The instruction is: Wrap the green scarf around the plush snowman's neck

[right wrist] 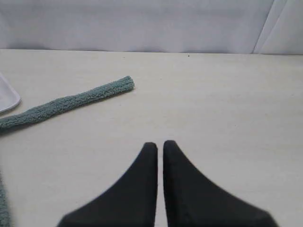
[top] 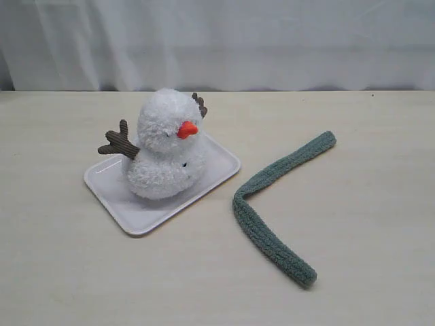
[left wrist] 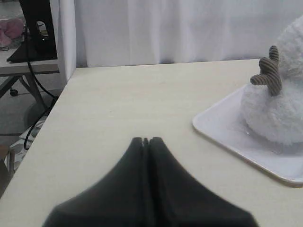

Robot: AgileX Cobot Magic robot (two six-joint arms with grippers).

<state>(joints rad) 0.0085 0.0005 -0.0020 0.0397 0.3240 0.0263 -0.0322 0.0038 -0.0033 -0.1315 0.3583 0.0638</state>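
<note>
The plush snowman (top: 166, 146) sits upright on a white tray (top: 136, 219), its orange nose pointing right and brown twig arms sticking out. Its neck (top: 162, 153) is a bare white crease. The green scarf (top: 266, 202) lies flat on the table to the tray's right, bent into an L. No gripper shows in the exterior view. My left gripper (left wrist: 146, 139) is shut and empty over bare table, with the snowman (left wrist: 279, 111) and tray (left wrist: 236, 139) some way off. My right gripper (right wrist: 160, 143) is shut but for a hairline gap, empty, a short way from the scarf (right wrist: 71, 101).
A white curtain hangs behind the pale wooden table (top: 367, 272). In the left wrist view the table's edge (left wrist: 57, 109) drops off to a floor with cables and a desk. A tray corner (right wrist: 7, 97) shows in the right wrist view.
</note>
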